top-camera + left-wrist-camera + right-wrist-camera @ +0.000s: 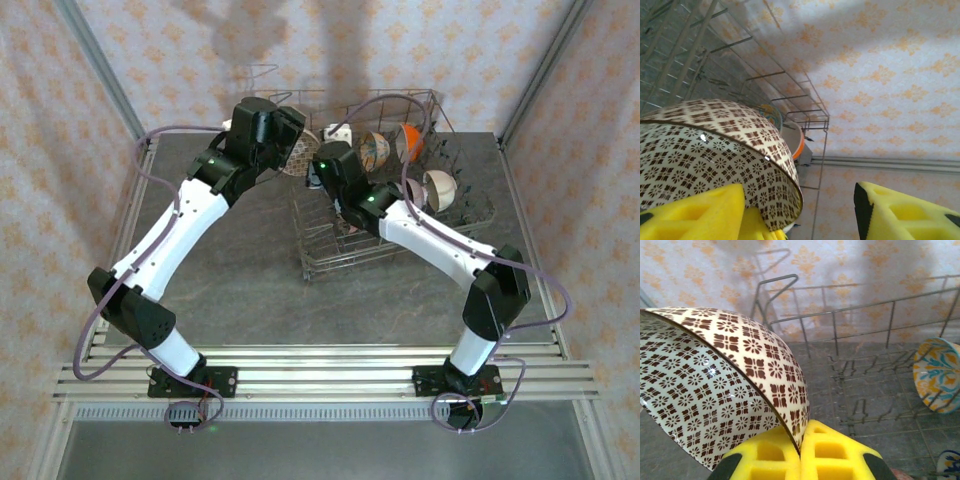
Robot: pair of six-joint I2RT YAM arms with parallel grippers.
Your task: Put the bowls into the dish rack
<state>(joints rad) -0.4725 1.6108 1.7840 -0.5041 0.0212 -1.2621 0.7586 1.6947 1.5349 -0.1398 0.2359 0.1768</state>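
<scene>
Yellow pads [775,455] of the right gripper [801,440]: I see them pinched tight on the rim of the brown bowl [715,390], which is tilted at the left end of the rack [330,262]. Next, left gripper [805,210]: jaws apart, one finger beside the same bowl. In the rack I count an orange bowl [408,140], a blue-yellow bowl [937,375] and a pale bowl [438,190], all on edge.

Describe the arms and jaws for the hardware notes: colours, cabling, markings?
Both the left arm and right arm have glossy white links, black joint housings and lit green LEDs. A loose purple-grey cable loops along each. Jaws carry yellow moulded pads with recessed pockets and black edging. No lettering legible.
</scene>
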